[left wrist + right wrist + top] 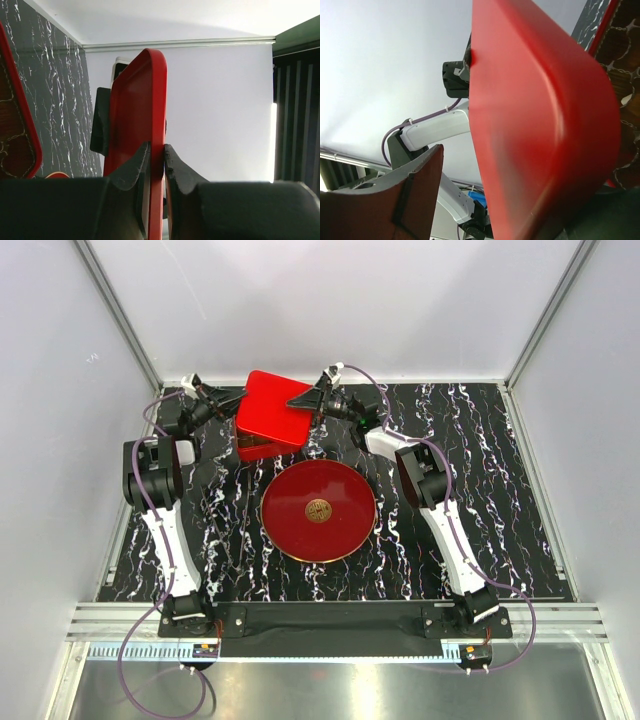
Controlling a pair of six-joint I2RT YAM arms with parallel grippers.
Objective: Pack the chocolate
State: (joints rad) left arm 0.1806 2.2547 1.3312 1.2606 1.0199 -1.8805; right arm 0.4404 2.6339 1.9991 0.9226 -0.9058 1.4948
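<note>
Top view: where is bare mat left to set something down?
Widest bare mat lies right of the right arm. A narrower strip runs between the red plate and left arm. Crowded at the far edge: left pincer, red lid, right pincer.

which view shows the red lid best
Top external: the whole square red lid shows, tilted over the box behind the plate. The left wrist view sees it only edge-on, pinched in the left gripper. The right wrist view shows just a close part of its surface.
</note>
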